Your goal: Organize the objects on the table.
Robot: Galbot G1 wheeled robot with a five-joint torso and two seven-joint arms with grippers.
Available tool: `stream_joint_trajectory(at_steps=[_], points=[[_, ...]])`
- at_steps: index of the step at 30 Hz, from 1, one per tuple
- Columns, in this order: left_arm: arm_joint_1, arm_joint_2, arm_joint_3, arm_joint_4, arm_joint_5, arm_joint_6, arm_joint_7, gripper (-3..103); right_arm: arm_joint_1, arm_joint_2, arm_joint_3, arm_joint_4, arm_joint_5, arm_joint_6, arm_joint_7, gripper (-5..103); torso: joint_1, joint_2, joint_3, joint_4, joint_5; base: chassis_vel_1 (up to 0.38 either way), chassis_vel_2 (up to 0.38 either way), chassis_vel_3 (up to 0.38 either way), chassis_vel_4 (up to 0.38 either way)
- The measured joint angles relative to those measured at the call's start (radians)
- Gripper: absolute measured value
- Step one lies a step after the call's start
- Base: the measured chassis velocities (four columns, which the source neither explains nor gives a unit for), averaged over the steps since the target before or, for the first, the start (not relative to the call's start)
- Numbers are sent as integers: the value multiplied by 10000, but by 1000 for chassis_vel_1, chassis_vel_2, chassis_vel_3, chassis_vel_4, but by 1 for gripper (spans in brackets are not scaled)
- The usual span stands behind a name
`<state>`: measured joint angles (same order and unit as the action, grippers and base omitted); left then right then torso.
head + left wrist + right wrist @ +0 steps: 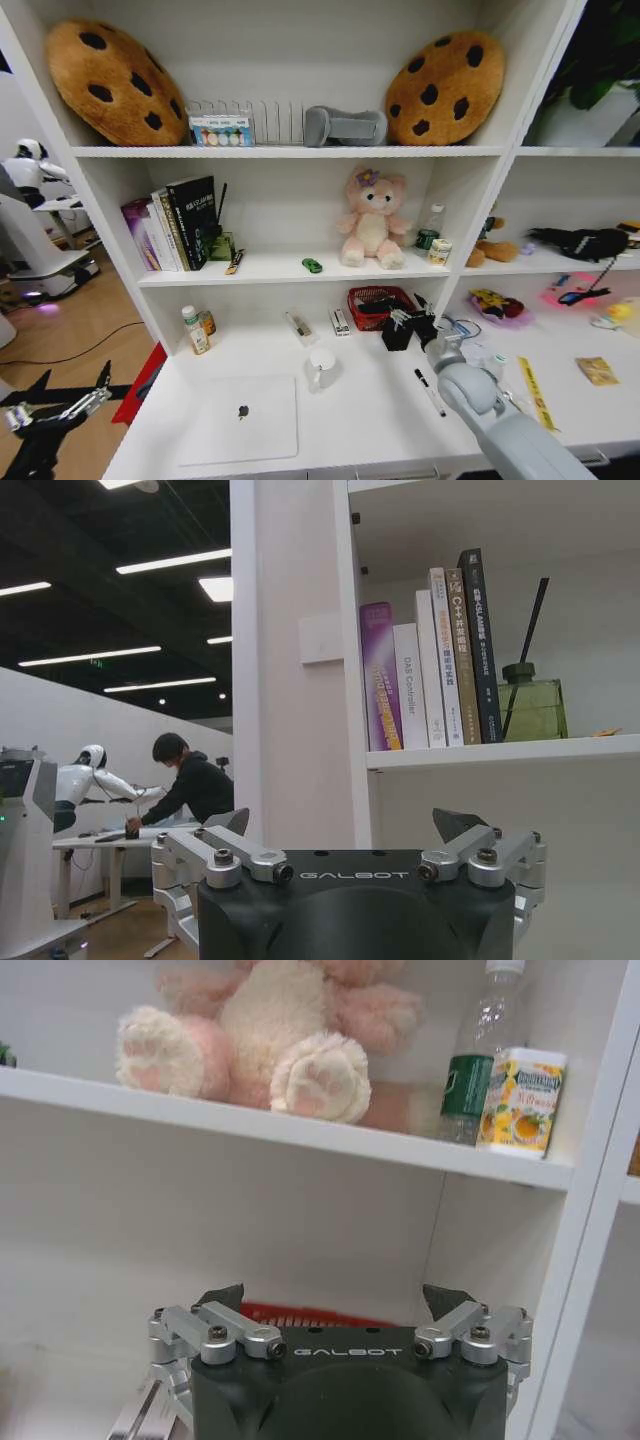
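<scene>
— On the white counter [390,425], what lies where?
— Near the front edge, toward the left end, the silver laptop [240,418] lies closed and flat. A white mug [321,368] stands just beside its far right corner. A black pen [430,392] lies on the bare top right of the mug, close to the right arm. The tiny green toy car [312,265] is not on the counter: it sits on the shelf above, left of a pink plush bear [372,220].
— And the right pincer [408,329]?
— It is held above the back of the counter, in front of a red basket [378,305], with nothing between its fingers [451,1305], which stand well apart: released. From the wrist it faces the shelf with the bear's feet, a bottle and a small carton.
— The left pincer [50,412]?
— Low beside the counter's left end, over the wooden floor. Its fingers [460,825] are likewise spread and empty, pointing at the shelf unit's side panel and a row of books [430,660].
</scene>
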<state>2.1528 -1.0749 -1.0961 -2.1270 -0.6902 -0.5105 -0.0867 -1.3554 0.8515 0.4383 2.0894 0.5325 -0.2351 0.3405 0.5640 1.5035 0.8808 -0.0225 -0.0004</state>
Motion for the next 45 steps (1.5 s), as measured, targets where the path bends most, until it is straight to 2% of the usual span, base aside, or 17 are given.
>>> stream_joint_trajectory(at_steps=[1,8,11,15,19,22,27,29,31,32,34,35,37,38,42,44,45], points=[[0,0,0,0,0,0,0,100,-466,88,149,310,44,-354,183,100,0,0,0,0,3,0,0,0,0],[0,1,0,1,0,0,0,100,-1840,673,439,558,454,-1181,654,100,0,0,0,-1,4,0,0,0,0],[0,0,0,0,0,0,1,100,-2279,754,665,283,829,-1928,680,100,0,0,0,-2,3,0,0,0,0],[0,0,0,0,0,0,2,100,-2217,702,732,-186,995,-2209,568,100,0,0,1,-3,3,0,0,0,0],[0,0,0,0,0,0,1,100,-1601,478,688,-917,2169,-2863,420,100,1,-1,2,1,5,0,0,0,0],[0,0,0,0,0,0,2,100,-1334,375,615,-1137,2671,-3075,383,100,2,-1,2,1,4,0,0,0,0],[0,0,0,0,0,0,2,100,-941,251,419,-1738,2531,-3037,253,102,3,-3,2,0,4,0,0,0,0],[0,0,0,0,0,0,1,100,-882,234,388,-1858,2494,-2991,215,100,3,-2,2,1,3,0,0,0,0],[0,0,0,0,0,0,2,100,-766,205,328,-2108,2460,-2898,128,90,3,-2,2,0,4,0,0,0,0],[0,0,0,0,0,0,2,100,-766,205,328,-2108,2460,-2898,128,90,3,-2,2,0,4,0,0,0,0],[0,0,0,0,0,0,2,100,-691,193,274,-2236,2472,-2858,61,79,3,-2,2,0,4,0,0,0,0],[0,0,0,0,0,0,2,100,-691,193,274,-2236,2472,-2858,61,79,3,-2,2,0,4,0,0,0,0],[0,0,0,0,0,0,2,100,-658,205,214,-2270,2481,-2838,32,68,3,-2,2,0,4,0,0,0,0],[0,0,0,0,0,0,2,100,-658,205,214,-2270,2481,-2838,32,68,3,-2,2,0,4,0,0,0,0],[0,1,0,0,0,0,2,100,-687,274,190,-2316,2485,-2817,30,46,3,-2,1,0,2,0,0,0,0],[0,0,0,0,0,0,2,100,-712,282,192,-2318,2483,-2804,29,46,3,-2,1,0,2,0,0,0,0],[0,0,0,0,0,0,1,100,-744,288,203,-2320,2476,-2789,29,41,2,-2,1,0,1,0,0,0,0]])
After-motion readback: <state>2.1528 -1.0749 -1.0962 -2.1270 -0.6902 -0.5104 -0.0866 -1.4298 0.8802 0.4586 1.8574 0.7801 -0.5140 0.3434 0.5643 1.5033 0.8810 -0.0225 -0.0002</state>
